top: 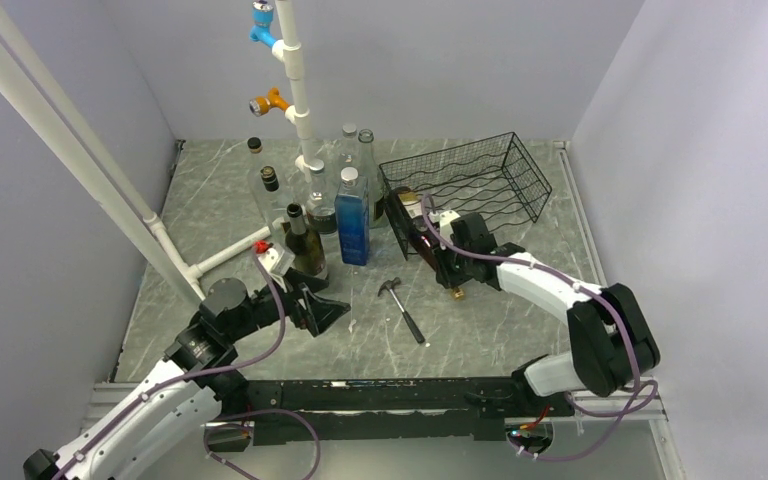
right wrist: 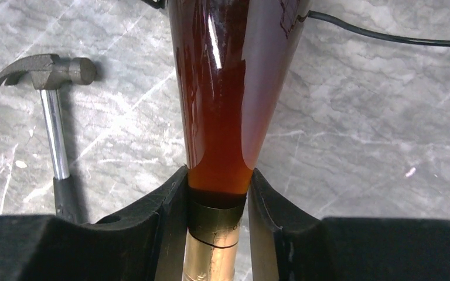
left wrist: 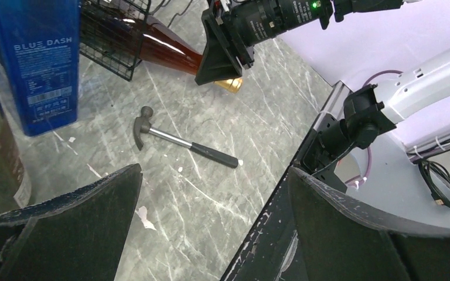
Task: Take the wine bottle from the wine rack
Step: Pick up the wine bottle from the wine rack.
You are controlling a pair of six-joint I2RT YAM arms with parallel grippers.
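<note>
The wine bottle (top: 412, 232), amber with a gold foil neck, lies in the near left corner of the black wire wine rack (top: 475, 180). Its neck sticks out toward the arms. My right gripper (top: 450, 272) is shut on that neck. In the right wrist view both fingers (right wrist: 173, 202) press the wine bottle (right wrist: 220, 88) just where the foil begins, with the right gripper (right wrist: 218, 184) on the narrow upper neck. My left gripper (top: 326, 310) hovers open and holds nothing, left of the rack. Seen from the left wrist, the left gripper (left wrist: 214, 178) is spread above bare table.
A small hammer (top: 402, 308) lies on the table between the two grippers. A blue bottle (top: 351, 220) and several other upright bottles (top: 305, 245) stand left of the rack. A white pipe stand (top: 295, 90) rises behind them. Walls close off the left, back and right.
</note>
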